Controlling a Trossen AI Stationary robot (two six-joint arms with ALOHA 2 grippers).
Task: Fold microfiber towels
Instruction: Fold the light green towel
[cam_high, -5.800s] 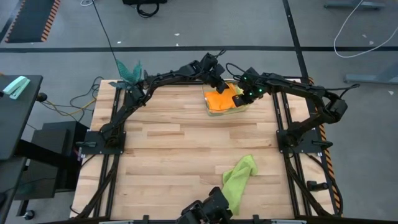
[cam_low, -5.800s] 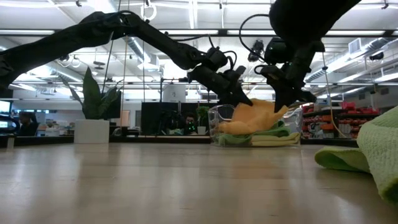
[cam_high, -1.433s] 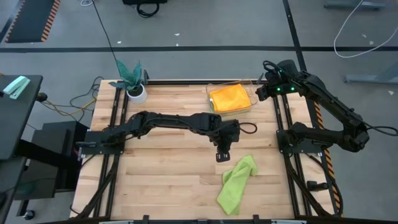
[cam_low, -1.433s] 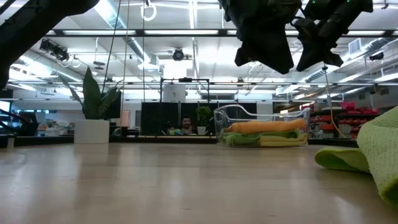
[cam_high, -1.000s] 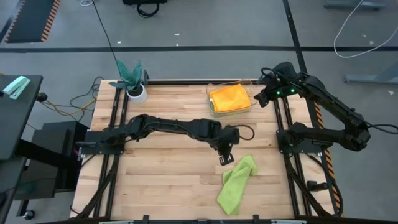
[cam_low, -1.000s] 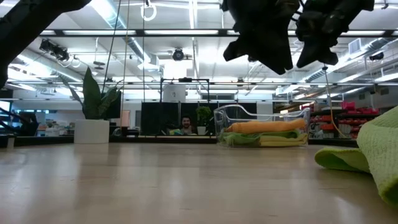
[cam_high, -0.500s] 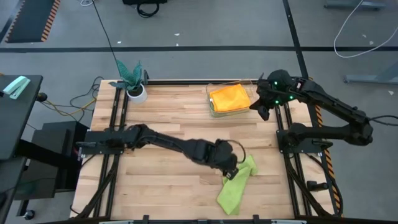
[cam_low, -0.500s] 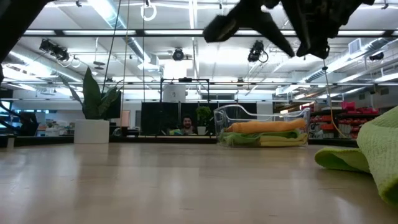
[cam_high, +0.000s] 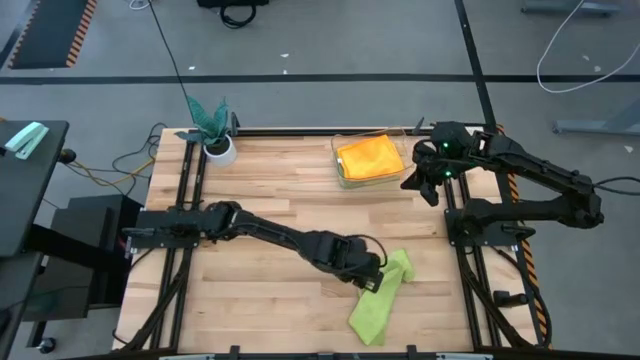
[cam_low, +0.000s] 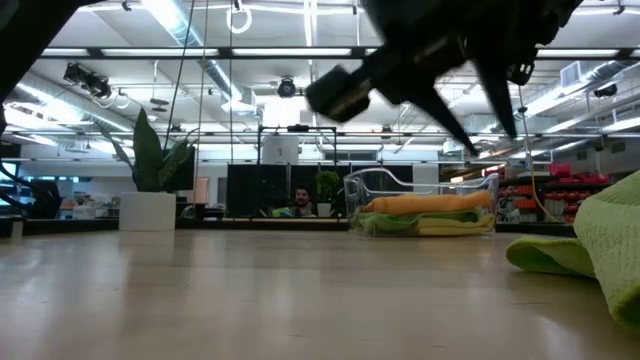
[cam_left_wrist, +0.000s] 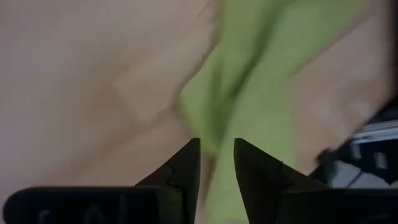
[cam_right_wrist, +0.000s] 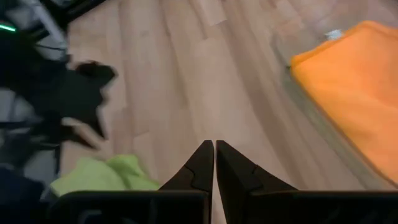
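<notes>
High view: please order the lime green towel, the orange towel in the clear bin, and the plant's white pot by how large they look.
1. Lime green towel, lying crumpled at the left gripper.
2. Orange towel; it looks close to the green one, so this ranking is uncertain.
3. White pot, clearly the smallest.

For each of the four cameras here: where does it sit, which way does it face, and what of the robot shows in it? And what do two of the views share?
High view: overhead, straight down on the table; both arms, left gripper at the lime green towel.
Low view: tabletop height, facing the room; dark arm parts above, clear bin beyond.
Left wrist view: looks down past its parted fingers at the lime towel.
Right wrist view: past shut fingers at table and orange towel.
Shared: the lime green towel shows in all four.
</notes>
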